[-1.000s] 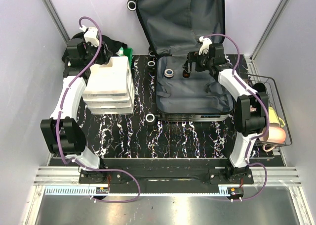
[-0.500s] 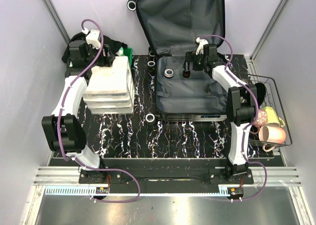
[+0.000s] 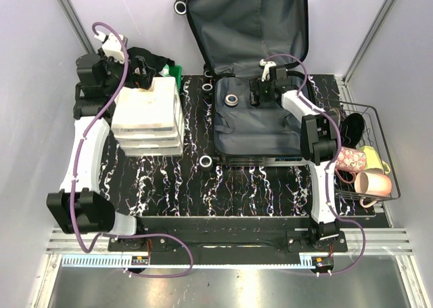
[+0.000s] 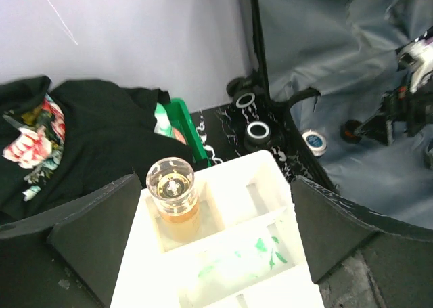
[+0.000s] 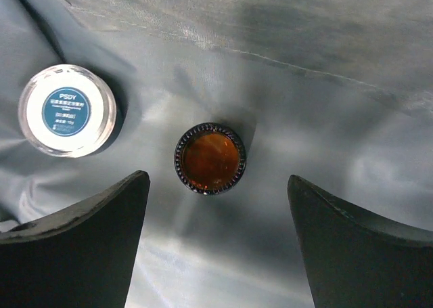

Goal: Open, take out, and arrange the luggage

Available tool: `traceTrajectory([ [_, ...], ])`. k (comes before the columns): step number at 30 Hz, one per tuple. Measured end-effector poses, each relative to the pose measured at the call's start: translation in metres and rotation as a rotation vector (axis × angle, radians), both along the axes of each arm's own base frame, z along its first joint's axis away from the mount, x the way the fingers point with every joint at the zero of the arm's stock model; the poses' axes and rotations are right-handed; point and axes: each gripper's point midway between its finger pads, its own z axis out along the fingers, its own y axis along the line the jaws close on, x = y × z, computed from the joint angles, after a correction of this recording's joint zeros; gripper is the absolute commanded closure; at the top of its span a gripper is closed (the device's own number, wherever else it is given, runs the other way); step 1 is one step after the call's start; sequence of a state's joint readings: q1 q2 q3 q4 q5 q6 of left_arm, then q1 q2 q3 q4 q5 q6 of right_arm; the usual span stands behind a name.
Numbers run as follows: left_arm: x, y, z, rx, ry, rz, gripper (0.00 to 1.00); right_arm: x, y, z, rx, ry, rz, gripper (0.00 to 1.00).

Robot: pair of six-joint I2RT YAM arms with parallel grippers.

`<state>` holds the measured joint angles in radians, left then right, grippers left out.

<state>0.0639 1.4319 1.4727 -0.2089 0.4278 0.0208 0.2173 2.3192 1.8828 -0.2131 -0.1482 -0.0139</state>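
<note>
The luggage [image 3: 252, 30] lies open, its lid leaning on the back wall and its grey-lined base [image 5: 338, 64] on the table. My right gripper [image 3: 260, 95] hangs open over the lining, straight above a small amber jar [image 5: 210, 158]. A white jar [image 5: 67, 110] with a blue label sits to that jar's left. My left gripper [image 4: 215, 181] is open above the white drawer unit [image 3: 147, 118]. A clear bottle of amber liquid [image 4: 171, 186] stands free in a top compartment between the fingers.
A green-printed tube [image 4: 237, 264] lies in another compartment. Black flowered clothing [image 4: 67, 139] lies beside the green bin [image 4: 183, 125] behind the drawers. A wire basket [image 3: 371, 112] with mugs [image 3: 372, 184] stands at the right edge. The luggage's wheels [image 3: 206, 162] stick out leftwards.
My left jaws have opened wide and that arm has shifted a little left. My right gripper has come down over the lining to above the amber jar.
</note>
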Motion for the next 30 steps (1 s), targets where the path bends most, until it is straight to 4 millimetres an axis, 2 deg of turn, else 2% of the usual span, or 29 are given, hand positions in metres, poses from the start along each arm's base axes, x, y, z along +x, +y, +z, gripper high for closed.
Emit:
traceTrajectory([
  [4,-0.023,-0.001,0.032,0.01,-0.069,-0.001,0.01,0.005,0.008,-0.012,-0.059,-0.001,0.008,0.12],
  [7,-0.037,-0.004,0.044,0.027,-0.09,-0.021,0.01,0.008,0.013,-0.022,-0.09,0.01,0.018,0.19],
  [10,-0.045,-0.008,0.046,0.034,-0.084,-0.051,0.01,0.009,0.016,-0.03,-0.106,0.02,0.023,0.35],
  [11,-0.047,-0.01,0.046,0.036,-0.079,-0.062,0.01,0.009,0.017,-0.032,-0.109,0.024,0.025,0.45],
  [12,-0.049,-0.011,0.045,0.042,-0.075,-0.071,0.01,0.01,0.017,-0.034,-0.112,0.029,0.025,0.5],
  [19,-0.062,-0.017,0.041,0.075,-0.061,-0.121,0.01,0.011,0.019,-0.034,-0.104,0.046,0.018,0.73],
  [22,-0.068,-0.024,0.043,0.078,-0.064,-0.167,0.01,0.007,0.021,-0.032,-0.069,0.065,0.027,0.77],
  [24,-0.072,-0.03,0.045,0.071,-0.066,-0.208,0.01,0.001,0.028,-0.022,-0.006,0.086,0.046,0.8],
  [26,-0.075,-0.04,0.051,0.067,-0.078,-0.255,0.01,-0.009,0.04,0.0,0.113,0.109,0.092,0.88],
  [29,-0.08,-0.061,0.062,0.088,-0.124,-0.335,0.01,-0.022,0.056,0.064,0.338,0.107,0.168,0.96],
  [30,-0.083,-0.072,0.066,0.098,-0.151,-0.369,0.01,-0.028,0.063,0.098,0.443,0.095,0.203,0.98],
])
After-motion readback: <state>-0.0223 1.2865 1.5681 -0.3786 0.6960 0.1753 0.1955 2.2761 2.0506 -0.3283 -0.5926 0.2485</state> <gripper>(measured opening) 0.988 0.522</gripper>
